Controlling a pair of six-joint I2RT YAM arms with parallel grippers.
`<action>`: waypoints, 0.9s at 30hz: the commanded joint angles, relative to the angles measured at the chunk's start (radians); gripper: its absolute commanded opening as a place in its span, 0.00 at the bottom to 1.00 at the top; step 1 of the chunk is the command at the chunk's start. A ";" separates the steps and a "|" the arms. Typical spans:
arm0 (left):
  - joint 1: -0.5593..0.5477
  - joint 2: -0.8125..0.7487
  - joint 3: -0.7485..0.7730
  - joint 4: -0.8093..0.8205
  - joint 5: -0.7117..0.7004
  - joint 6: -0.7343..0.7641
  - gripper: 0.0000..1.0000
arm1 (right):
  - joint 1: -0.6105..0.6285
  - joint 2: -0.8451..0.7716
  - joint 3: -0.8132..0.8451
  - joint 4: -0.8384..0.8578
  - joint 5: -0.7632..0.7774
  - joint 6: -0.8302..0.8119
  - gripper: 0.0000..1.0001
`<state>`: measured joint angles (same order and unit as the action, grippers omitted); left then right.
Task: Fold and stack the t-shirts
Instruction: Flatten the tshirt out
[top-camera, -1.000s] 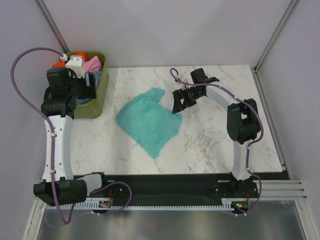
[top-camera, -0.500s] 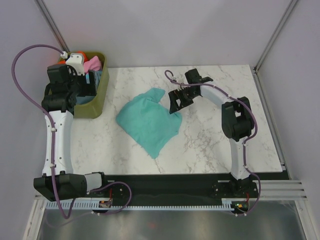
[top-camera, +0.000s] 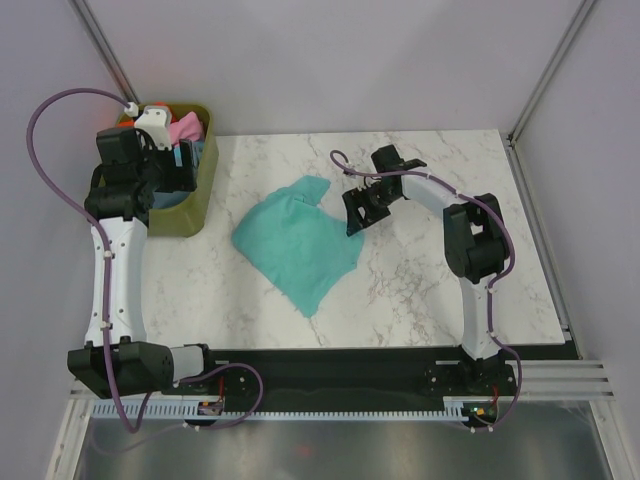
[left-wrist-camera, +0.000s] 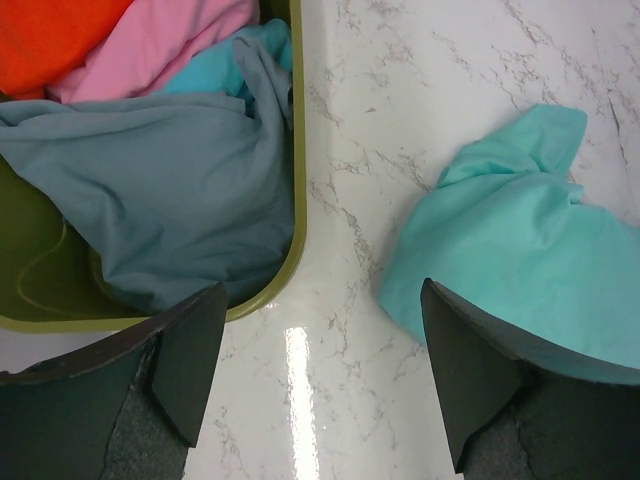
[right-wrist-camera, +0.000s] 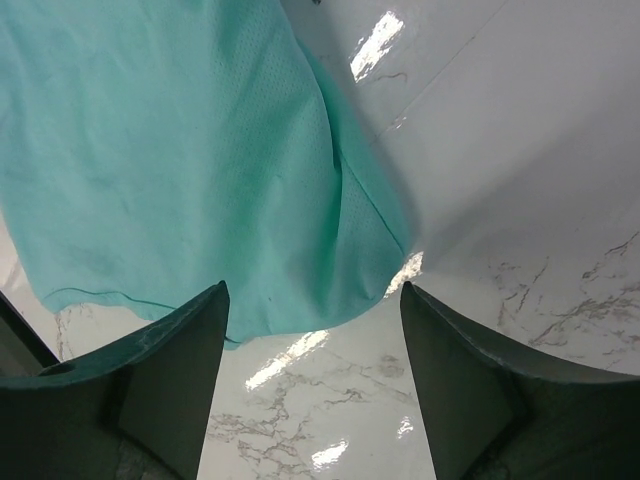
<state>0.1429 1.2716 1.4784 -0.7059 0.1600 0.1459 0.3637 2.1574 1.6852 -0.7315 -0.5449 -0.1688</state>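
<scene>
A teal-green t-shirt (top-camera: 297, 245) lies crumpled in the middle of the marble table; the left wrist view shows it (left-wrist-camera: 520, 255) at right, and in the right wrist view the same teal cloth (right-wrist-camera: 190, 160) fills the upper left. Slate blue-grey (left-wrist-camera: 165, 195), pink (left-wrist-camera: 165, 45), orange (left-wrist-camera: 50, 35) and light teal (left-wrist-camera: 215, 75) t-shirts sit in the olive tub (top-camera: 190, 205). My right gripper (top-camera: 356, 212) hangs open just off the teal shirt's right edge, nothing between its fingers (right-wrist-camera: 165, 375). My left gripper (top-camera: 180, 160) is open over the tub's near rim, holding nothing.
The olive-green tub's rim (left-wrist-camera: 298, 180) runs along the table's left edge. Bare marble (top-camera: 450, 270) spreads to the right of the shirt and in front of it. Grey walls and metal posts bound the table at the back and sides.
My right gripper has shifted down toward the teal shirt's right edge, its jaws narrowing slightly. The left gripper has edged a little further over the tub.
</scene>
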 joint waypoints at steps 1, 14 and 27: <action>0.004 -0.031 0.016 0.019 0.012 -0.023 0.86 | 0.004 -0.018 0.033 -0.012 -0.038 -0.012 0.77; 0.006 -0.104 -0.055 0.019 0.004 -0.023 0.86 | 0.004 -0.108 0.070 -0.034 0.034 -0.080 0.00; 0.006 -0.133 -0.067 0.019 0.004 -0.023 0.86 | 0.001 -0.372 0.235 0.090 0.195 -0.113 0.00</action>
<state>0.1429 1.1656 1.4162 -0.7082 0.1600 0.1459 0.3645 1.8732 1.8641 -0.6910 -0.3836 -0.2668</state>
